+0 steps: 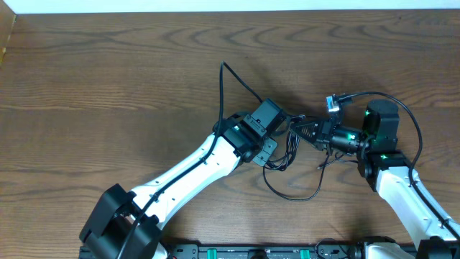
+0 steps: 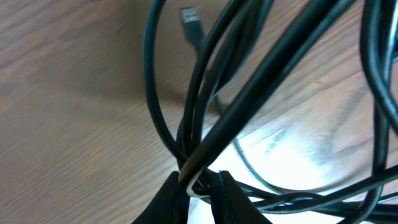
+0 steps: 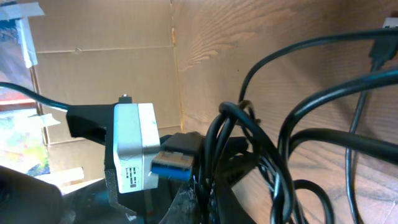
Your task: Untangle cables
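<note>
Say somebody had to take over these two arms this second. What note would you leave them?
Left gripper: part open by the cables, not yet closed on them.
Right gripper: shut, pinching the same bundle from the other side.
Cables: tangled clump between the grippers above the table, one loop trailing toward the robot.
Done: clump gripped by the right gripper only.
Left to do: pull the strands apart; none is free yet.

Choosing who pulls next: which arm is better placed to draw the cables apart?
Left, probably: its end effector is part open by the cables with more table beside it; right end effector anchors them.
</note>
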Robot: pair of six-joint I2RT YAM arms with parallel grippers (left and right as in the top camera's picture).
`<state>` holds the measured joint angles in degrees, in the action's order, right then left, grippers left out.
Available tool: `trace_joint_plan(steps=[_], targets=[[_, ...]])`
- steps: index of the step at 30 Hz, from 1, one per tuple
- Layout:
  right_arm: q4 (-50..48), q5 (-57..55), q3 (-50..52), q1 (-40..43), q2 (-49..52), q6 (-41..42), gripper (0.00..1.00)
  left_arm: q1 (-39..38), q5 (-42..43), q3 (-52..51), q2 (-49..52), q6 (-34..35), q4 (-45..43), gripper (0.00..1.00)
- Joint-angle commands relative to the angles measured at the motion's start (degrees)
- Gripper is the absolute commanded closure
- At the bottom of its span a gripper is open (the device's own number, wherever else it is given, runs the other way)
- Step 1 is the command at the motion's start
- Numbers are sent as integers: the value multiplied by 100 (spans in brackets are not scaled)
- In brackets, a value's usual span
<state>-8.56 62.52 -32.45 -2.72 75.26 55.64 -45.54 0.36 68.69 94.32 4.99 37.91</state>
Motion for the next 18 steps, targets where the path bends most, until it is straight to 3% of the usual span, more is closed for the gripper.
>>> trace_joint_plan(steps=[1, 4, 5, 6, 8, 12, 18], targets=[[-72, 232, -17, 46, -37, 319, 98, -20, 623, -35, 66, 129, -72, 83], [-192, 188, -17, 68, -37, 437, 98, -20, 669, -35, 66, 129, -42, 69], [-201, 151, -17, 72, -37, 481, 99, -20, 632, -35, 66, 127, -13, 55], [-197, 129, -17, 76, -37, 520, 98, -17, 527, -33, 66, 131, 31, 31], [-190, 125, -17, 81, -37, 525, 99, -2, 28, -31, 9, 293, 192, 16], [-11, 72, -17, 81, -37, 693, 99, -2, -1276, -22, -385, 1027, 492, 11], [-24, 122, -17, 105, -37, 761, 98, -2, -1130, -22, -1246, 1040, 452, 8]])
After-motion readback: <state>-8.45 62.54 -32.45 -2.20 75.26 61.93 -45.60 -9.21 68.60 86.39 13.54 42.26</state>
